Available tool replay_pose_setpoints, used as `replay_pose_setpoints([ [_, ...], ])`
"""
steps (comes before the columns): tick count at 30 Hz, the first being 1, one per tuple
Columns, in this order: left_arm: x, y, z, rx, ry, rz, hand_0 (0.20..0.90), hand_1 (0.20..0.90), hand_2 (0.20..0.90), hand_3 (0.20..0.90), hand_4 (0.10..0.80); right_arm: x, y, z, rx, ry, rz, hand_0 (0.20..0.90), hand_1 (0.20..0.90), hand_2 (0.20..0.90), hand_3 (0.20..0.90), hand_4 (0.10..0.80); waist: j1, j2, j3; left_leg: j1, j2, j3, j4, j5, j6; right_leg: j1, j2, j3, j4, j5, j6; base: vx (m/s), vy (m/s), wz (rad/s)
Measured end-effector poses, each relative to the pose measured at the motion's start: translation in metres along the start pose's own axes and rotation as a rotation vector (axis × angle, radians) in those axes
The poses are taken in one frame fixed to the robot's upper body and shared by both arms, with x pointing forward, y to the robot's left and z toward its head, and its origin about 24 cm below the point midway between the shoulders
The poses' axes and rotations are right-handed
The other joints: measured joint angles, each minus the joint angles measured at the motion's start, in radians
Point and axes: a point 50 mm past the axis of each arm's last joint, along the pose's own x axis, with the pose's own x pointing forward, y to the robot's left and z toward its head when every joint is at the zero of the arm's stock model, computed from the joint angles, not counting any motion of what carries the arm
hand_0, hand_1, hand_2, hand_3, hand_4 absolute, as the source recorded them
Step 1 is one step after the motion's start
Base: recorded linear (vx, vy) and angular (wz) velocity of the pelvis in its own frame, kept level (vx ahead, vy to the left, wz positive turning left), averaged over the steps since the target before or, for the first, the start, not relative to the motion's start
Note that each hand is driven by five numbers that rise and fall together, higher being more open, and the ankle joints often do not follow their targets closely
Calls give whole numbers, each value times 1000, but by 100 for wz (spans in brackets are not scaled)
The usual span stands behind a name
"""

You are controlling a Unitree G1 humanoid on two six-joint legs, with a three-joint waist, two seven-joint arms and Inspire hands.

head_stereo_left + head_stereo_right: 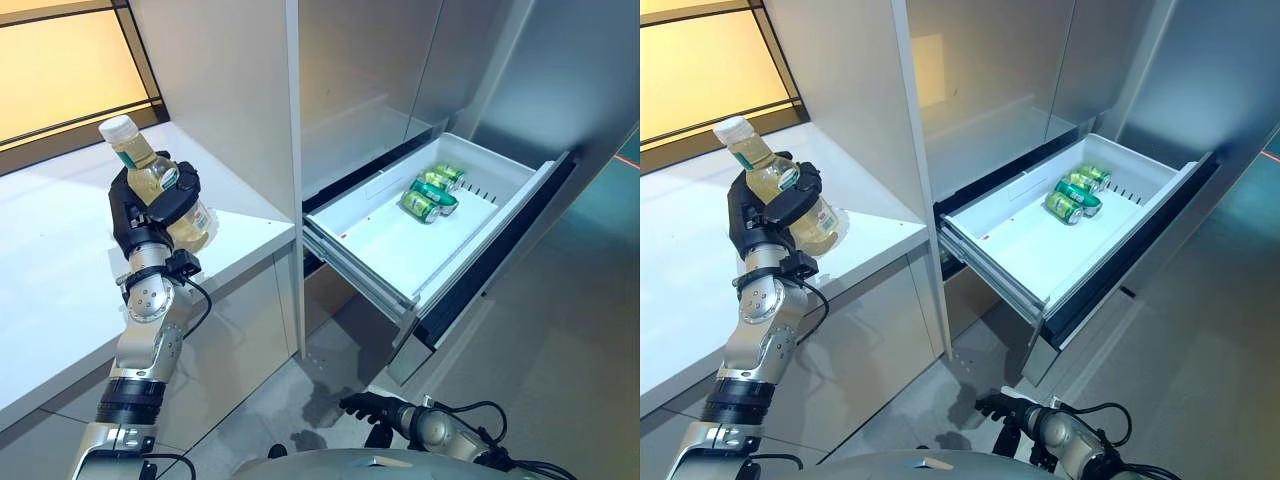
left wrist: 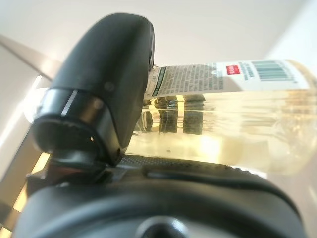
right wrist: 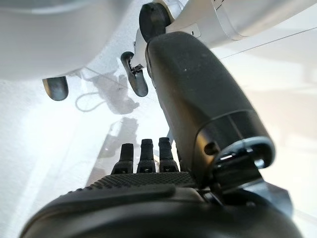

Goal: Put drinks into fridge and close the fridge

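White counter (image 1: 60, 250) lay under the left hand (image 1: 150, 205), which clasped a full bottle (image 1: 160, 185) mid-body, probably heavy, smooth and slippery, while the right hand (image 1: 370, 407) hung relaxed, empty.

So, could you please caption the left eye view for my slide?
Left hand holds a bottle above the counter; drawer open.

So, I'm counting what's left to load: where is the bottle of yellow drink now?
The bottle is held in the left robot hand, raised over the white counter at the head views' left, apart from the open fridge drawer with its green cans.
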Motion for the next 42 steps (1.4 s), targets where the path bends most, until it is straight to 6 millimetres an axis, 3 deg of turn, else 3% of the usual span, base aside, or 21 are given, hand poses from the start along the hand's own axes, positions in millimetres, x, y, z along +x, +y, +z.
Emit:
replay_pose_setpoints([
  [2,-1,-6,8,-53,-16,-23,300,300,300,200,100,0,-5,10,-17,-42,-13,900,900,900,900,800,4,5,4,-1,0,0,0,0,0,-1,1,0,0,0,0,-36,-6,1],
  [9,-14,-33,38,-202,-149,-157,300,300,300,200,100,-22,-53,92,-16,-377,-106,900,900,900,900,800,-3,6,8,-5,0,0,1,0,0,-4,5,1,4,0,0,-42,-8,0],
  [16,-16,-35,43,-224,-182,-178,300,300,300,200,100,-45,-63,130,-25,-574,-42,900,900,900,900,800,-1,5,19,-5,-1,0,1,1,-2,-5,7,2,4,0,0,-5,0,0],
  [21,-16,-37,43,-225,-185,-211,300,300,300,200,100,-73,-77,155,-28,-721,30,900,900,900,900,800,6,-2,32,-10,-2,0,1,1,-1,-10,4,1,5,0,0,0,0,0],
  [32,-17,-37,48,-165,-241,-317,300,300,300,200,100,-138,-125,190,132,-1064,73,900,900,900,900,800,5,-13,57,-8,-18,2,1,-5,8,-11,-13,0,10,-7,10,-6,3,0],
  [42,-13,-24,67,67,-392,-337,300,300,300,200,100,-164,-152,184,172,-1140,-55,900,900,900,900,800,-3,-19,61,-8,-18,7,1,-6,9,-13,-13,6,11,-7,11,-3,2,-1],
])
